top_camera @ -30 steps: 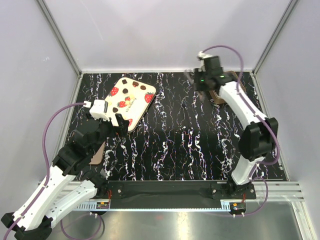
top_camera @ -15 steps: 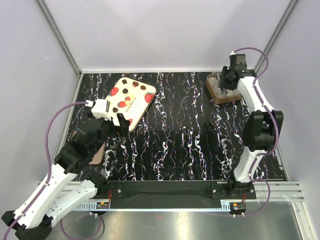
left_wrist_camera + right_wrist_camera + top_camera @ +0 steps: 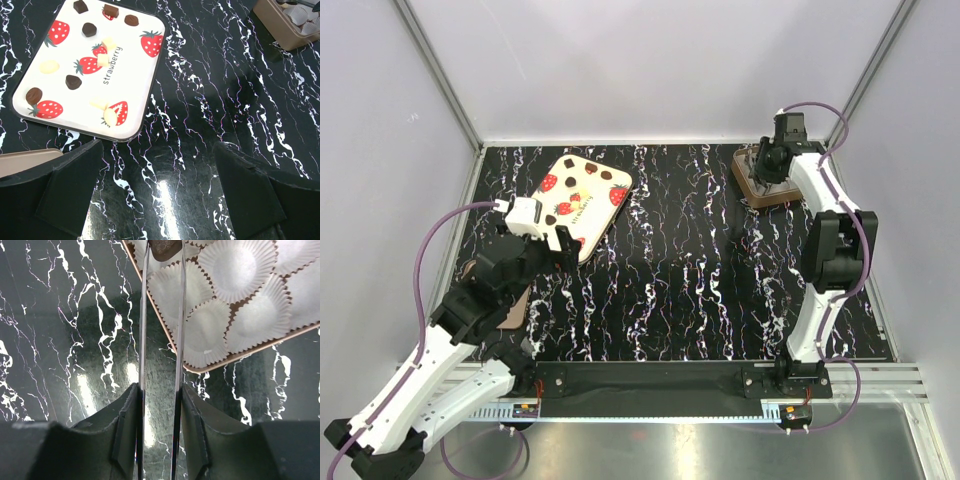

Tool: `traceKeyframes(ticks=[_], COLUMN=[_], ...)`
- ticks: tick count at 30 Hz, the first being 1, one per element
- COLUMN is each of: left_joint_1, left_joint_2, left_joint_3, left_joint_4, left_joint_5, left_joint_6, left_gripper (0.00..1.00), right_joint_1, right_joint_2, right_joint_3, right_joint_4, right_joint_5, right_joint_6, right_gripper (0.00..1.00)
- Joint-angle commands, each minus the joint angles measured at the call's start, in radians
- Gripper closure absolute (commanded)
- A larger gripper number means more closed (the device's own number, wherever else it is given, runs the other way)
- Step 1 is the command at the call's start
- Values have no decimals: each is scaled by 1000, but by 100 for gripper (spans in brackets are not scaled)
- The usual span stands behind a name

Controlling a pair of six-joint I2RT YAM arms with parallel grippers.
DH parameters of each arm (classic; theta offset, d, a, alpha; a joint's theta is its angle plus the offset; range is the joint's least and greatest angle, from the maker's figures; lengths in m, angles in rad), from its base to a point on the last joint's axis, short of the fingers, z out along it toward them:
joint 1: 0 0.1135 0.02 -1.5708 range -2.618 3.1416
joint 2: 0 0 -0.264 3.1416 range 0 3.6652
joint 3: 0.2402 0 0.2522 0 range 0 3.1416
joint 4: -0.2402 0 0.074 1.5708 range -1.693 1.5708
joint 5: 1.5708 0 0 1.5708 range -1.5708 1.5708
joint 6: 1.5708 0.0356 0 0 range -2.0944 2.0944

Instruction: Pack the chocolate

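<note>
The right gripper [image 3: 164, 255] pinches a dark brown chocolate piece [image 3: 165, 246] between its thin blades. It holds the piece above one edge of the square brown tray [image 3: 282, 31] at the table's far right. White pleated paper cups [image 3: 240, 262] fill the tray. The left gripper [image 3: 160, 190] hangs wide open beside the strawberry-printed lid [image 3: 95, 65] on the left.

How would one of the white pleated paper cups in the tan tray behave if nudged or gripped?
The white pleated paper cups look thin, so the right pincer's narrow blades, pinching a brown chocolate piece, would probably crumple one. Likely light, it could shift easily. Packed edge to edge in the tan tray, neighbours may steady it.
</note>
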Motion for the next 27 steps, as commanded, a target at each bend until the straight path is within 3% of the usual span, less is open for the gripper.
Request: traceKeyframes(ticks=[1, 18, 27], left_joint_1=[5, 10, 11], left_joint_2=[-2, 6, 1], left_joint_3=[4, 5, 7], left_joint_4=[60, 64, 64], left_joint_5=[-22, -13, -7], left_joint_6=[12, 15, 15], left_gripper=[1, 1, 1], right_joint_1=[-6, -6, -6], right_joint_2=[14, 60, -27], right_joint_3=[49, 65, 124], right_joint_4=[61, 101, 16], right_joint_5=[-33, -33, -35], right_joint_6=[22, 13, 1], right_gripper=[58, 49, 49])
